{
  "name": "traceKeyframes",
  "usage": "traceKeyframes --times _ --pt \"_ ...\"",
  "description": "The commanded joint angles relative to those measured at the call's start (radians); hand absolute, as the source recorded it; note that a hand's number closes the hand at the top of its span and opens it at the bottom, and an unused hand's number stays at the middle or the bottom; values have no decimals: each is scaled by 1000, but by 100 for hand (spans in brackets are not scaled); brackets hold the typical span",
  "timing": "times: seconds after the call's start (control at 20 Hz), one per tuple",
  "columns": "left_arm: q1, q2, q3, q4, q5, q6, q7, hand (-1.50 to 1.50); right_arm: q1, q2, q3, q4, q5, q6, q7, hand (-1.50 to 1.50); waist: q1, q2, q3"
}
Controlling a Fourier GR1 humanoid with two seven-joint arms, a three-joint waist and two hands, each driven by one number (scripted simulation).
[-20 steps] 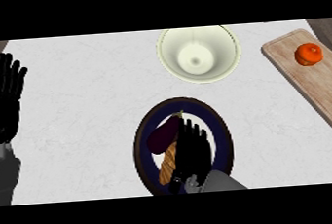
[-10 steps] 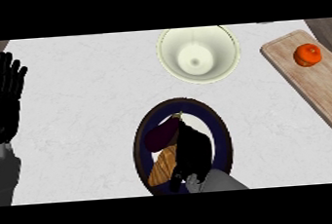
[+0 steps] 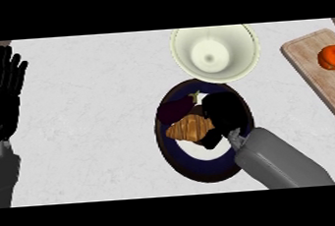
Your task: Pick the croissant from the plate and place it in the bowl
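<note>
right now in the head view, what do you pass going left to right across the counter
left robot hand resting open at the left edge → eggplant → croissant → right robot hand over the plate → orange on the cutting board. The bowl overlaps several of these, so it is left out.

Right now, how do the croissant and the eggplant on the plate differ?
The croissant is golden-brown and ridged; the eggplant is dark purple and smooth with a pale stem. The croissant lies nearer the robot and touches the right robot hand. Both lie on the dark-rimmed plate.
</note>
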State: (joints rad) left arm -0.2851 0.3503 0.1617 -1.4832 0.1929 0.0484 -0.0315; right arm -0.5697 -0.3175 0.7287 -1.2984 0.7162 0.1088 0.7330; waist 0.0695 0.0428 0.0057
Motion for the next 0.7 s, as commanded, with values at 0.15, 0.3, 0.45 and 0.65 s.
traceKeyframes --times 0.15,0.3,0.45,0.65 --pt "-19 -10 -10 -15 9 -8 -5 0 -125 -237 -54 29 -58 76 -373 150 37 27 6" --pt "-20 -23 -24 -11 8 -12 -8 0 -185 -320 -108 52 -80 58 -526 150 38 34 8" --pt "-26 -25 -27 -15 4 -10 -11 0 -232 -398 -175 86 -119 44 -669 150 38 35 10" --pt "-38 -23 -26 -25 7 -9 -7 0 -277 -462 -255 130 -207 54 -875 150 48 36 13"
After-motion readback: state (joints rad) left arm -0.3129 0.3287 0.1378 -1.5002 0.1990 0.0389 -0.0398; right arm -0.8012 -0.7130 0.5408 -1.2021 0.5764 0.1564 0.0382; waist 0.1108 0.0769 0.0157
